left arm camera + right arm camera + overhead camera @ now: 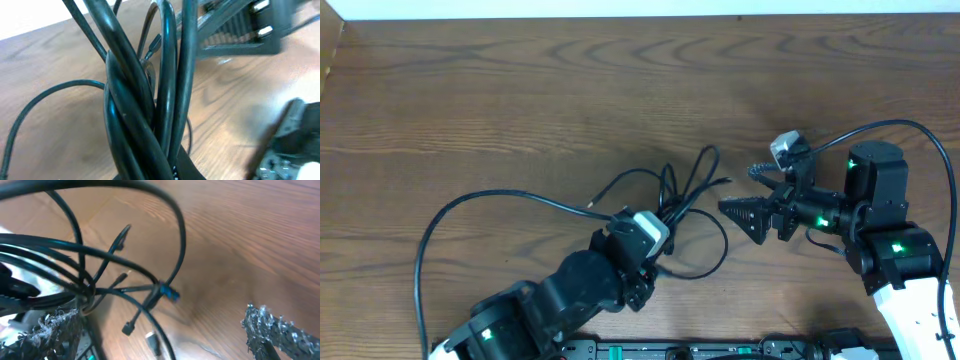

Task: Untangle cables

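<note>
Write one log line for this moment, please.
task: untangle cables | left gripper: shut on cables | right gripper: open, near cables

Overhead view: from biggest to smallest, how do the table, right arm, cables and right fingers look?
Table, biggest.
Right arm.
Cables, a spread tangle, slightly smaller than the arm.
Right fingers, smallest.

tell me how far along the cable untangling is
Done: nothing visibly; the cables lie in one tangled bundle. In hand: the left gripper is shut on that bundle, the right gripper open beside it. Left: separating every cord.
</note>
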Robot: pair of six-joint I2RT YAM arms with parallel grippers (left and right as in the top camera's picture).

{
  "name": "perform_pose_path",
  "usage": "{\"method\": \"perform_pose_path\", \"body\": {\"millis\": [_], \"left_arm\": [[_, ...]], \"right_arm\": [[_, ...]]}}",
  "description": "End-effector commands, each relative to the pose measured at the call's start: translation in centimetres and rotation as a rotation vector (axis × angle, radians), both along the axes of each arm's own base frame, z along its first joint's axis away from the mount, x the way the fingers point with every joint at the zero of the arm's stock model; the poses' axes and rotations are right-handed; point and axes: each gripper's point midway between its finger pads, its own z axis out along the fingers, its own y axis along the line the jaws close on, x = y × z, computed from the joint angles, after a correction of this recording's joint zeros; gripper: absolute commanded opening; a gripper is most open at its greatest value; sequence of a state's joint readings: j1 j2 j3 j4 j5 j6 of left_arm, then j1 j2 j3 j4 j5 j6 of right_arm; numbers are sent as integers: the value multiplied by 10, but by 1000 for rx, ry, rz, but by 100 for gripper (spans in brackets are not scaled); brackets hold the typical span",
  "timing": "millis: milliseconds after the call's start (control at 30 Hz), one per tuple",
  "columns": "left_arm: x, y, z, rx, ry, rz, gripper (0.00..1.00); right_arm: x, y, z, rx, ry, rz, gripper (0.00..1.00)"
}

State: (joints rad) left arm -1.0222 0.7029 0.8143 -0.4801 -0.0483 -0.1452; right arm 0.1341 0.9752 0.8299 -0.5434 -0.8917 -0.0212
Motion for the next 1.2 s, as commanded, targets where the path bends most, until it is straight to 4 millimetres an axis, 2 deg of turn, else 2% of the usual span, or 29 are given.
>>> {"method": "perform_pose_path", "body": {"millis": [0,233,400,600,833,1067,1167], "left_arm": [[-12,-10,27,-60,-56,-110,7],[-21,-27,32,-98,-48,-195,7],[-36,-41,35,-125,-39,-314,8],[-47,-48,33,-130,-17,-395,8],[-66,-55,38,-158,-21,-520,7],[-68,-62,42,-176,-37,-557,8],[-76,-68,51,-217,-47,-621,7]], "right_arm": [[-11,9,16,65,-44,97,99],[-24,19,34,135,-131,223,99],[-19,19,38,128,-173,216,99],[-15,19,45,130,-229,219,99],[-13,20,48,130,-251,220,99],[-13,20,48,129,-254,219,99],[2,13,41,69,-260,134,99]]}}
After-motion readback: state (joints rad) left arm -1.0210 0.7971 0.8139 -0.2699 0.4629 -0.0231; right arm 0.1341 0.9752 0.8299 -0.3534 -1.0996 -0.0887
